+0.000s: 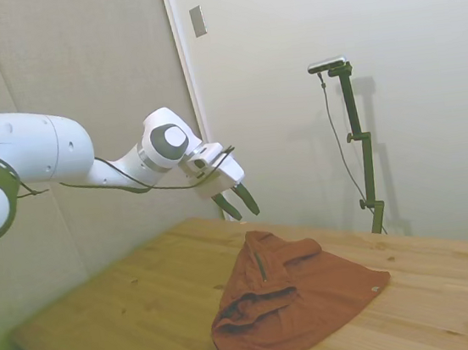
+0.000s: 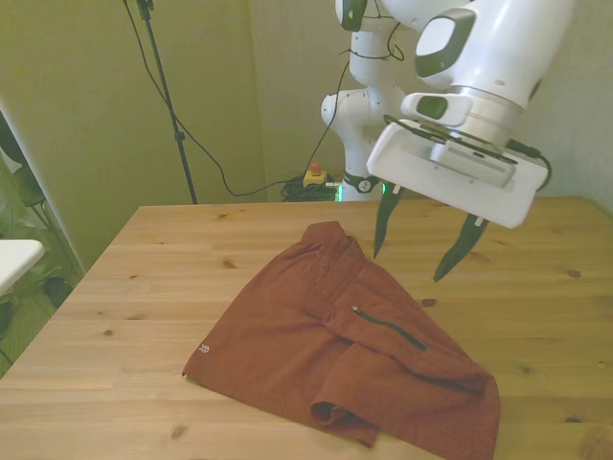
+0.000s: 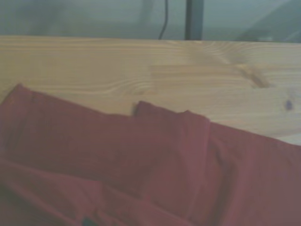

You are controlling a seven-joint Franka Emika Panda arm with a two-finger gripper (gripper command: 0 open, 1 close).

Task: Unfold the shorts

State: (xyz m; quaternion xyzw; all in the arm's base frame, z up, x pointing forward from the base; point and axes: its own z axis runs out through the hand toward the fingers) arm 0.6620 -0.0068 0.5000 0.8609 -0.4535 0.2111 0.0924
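The rust-brown shorts [image 1: 297, 304] lie folded on the wooden table [image 1: 140, 314], with a dark zipper line on top and a small pale tag at the hem. In the front view the shorts [image 2: 335, 345] spread across the table's middle, their narrow end pointing toward the robot's side. My gripper [image 1: 241, 204] hangs in the air above that narrow end, clear of the cloth, open and holding nothing. In the front view the gripper [image 2: 419, 247] hovers over the shorts' edge toward the front view's right. The wrist view shows the shorts [image 3: 141, 160] and bare wood beyond.
The table [image 2: 144, 278] has bare wood on all sides of the shorts. A white object's corner [image 2: 17, 259] sits off the table at the front view's left. Walls stand close behind the table.
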